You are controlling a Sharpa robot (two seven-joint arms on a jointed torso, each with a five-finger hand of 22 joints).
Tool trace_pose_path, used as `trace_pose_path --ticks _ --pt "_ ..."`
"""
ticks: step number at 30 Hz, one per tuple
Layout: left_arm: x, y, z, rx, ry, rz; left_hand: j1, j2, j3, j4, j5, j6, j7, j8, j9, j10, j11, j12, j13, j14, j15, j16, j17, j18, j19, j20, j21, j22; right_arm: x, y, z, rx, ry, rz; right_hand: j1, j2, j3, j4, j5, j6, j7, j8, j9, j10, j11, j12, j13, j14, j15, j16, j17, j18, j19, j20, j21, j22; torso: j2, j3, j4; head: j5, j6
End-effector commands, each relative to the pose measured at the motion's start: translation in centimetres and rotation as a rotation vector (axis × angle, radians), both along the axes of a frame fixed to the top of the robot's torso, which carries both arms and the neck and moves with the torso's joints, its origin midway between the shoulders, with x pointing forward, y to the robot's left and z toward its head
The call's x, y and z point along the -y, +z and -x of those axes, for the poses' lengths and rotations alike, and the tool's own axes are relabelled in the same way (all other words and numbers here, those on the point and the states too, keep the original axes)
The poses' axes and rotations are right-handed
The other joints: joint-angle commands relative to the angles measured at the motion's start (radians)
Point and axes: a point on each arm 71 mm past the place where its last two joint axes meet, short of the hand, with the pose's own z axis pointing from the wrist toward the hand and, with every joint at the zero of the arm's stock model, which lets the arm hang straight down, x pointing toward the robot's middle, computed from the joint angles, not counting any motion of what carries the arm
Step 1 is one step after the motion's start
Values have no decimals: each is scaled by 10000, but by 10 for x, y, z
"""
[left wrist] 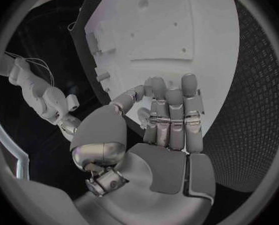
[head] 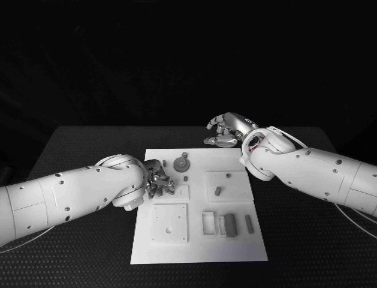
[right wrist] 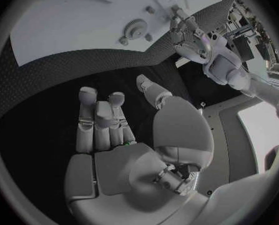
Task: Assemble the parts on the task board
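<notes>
Task board [head: 197,252]: white plate lying flat in the middle of the black table [head: 84,144], long side running away from us. We log near to far.

Nearest edge: bare white margin. Just beyond, a square plate with holes [head: 169,223] on the left side and, to its right, a rectangular frame [head: 208,222] with two grey bars [head: 231,225] beside it. We read these as loose parts laid out in a row so each can be picked singly.

Mid-board: a raised square block [head: 225,186] carrying a short grey peg [head: 217,191], apart from both hands. Left of it, the left hand [head: 158,179] sits over the board's left edge, fingers curled downward onto or just above a small square block. We cannot tell whether anything is pinched there; the left wrist view shows the fingers [left wrist: 171,110] bent together with no part visible between them. Judgement: it is placed low to work on that station.

Farther: a grey gear [head: 182,163] stands on the board, near the left hand but not touching it.

Farthest: the right hand [head: 227,132] hovers at the board's far right corner, over the table, fingers loosely curled. The right wrist view shows its palm [right wrist: 114,150] holding nothing. Judgement: it is parked clear so that it does not crowd the left hand.
</notes>
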Motion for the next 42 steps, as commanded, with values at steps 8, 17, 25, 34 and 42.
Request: trace_pose_path --ticks 8,17,25,34,42 --pt "1 -4 2 -148 -155 -162 102 179 68 8 47 777 -462 603 2472 8 -87 56 12 -111 -119 65 -31 136 101 -144 53 17 -1 -1 0 -106 61 65 73 2 -26 64 22 19 97 32 16 -8 -29 28 -13 1 9 -53 -15 456 -9 -75 -56 95 4 -7 2 -11 -19" --pt "2 -5 1 -213 -240 -189 70 76 47 17 37 770 -460 596 2492 -6 -84 68 14 -129 -117 91 -73 130 93 -145 44 31 0 -1 0 -111 60 67 74 2 -30 74 22 18 97 32 17 -11 -29 29 -17 -2 9 -54 -16 456 -12 -74 -58 97 4 -9 0 -14 -35" --pt "4 -6 2 -223 -291 -142 53 -48 -40 168 -539 875 -519 634 2581 43 -125 191 56 -107 -146 297 -195 146 170 -178 64 113 0 -1 0 -112 66 68 78 1 -32 79 22 17 97 33 19 -14 -29 31 -21 -4 10 -54 -17 456 -14 -74 -60 98 4 2 -1 -19 -53" --pt "8 -6 3 -179 -332 -75 79 -129 -80 245 -773 982 -572 691 2652 116 -159 309 97 -72 -174 473 -268 157 249 -206 104 191 0 -1 0 -129 59 77 84 0 -34 85 22 16 98 33 20 -16 -28 33 -24 -6 10 -54 -18 456 -16 -73 -61 99 0 1 0 -19 -50" --pt "8 -7 3 -164 -352 -38 23 -184 -169 318 -932 1020 -596 730 2693 139 -176 374 122 -59 -194 573 -307 158 285 -222 128 241 0 -1 0 -127 52 77 87 -2 -36 90 22 15 98 33 20 -19 -28 34 -27 -8 10 -55 -19 456 -19 -72 -63 100 1 2 1 -25 -44"
